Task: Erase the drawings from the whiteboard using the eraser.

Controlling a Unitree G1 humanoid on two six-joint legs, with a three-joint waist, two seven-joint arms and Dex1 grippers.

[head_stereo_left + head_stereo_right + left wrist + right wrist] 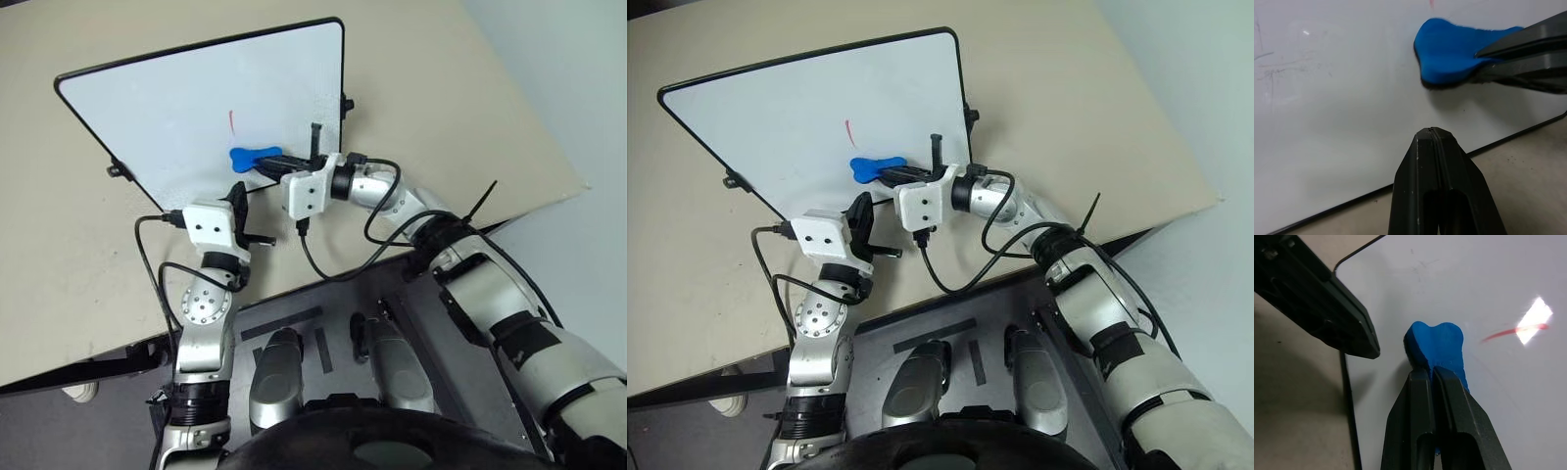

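I had the right gripper (266,157) clamped on the blue eraser (253,156), flat on the whiteboard (176,108) just below the red drawings (231,119); it looked light and probably soft, best pinched mid-body; left gripper (1436,134) sat closed, empty.

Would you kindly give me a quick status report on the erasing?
Right claw shut on eraser, on whiteboard. Left claw shut, empty, at near edge. Short red drawing remains. Nothing blocking.
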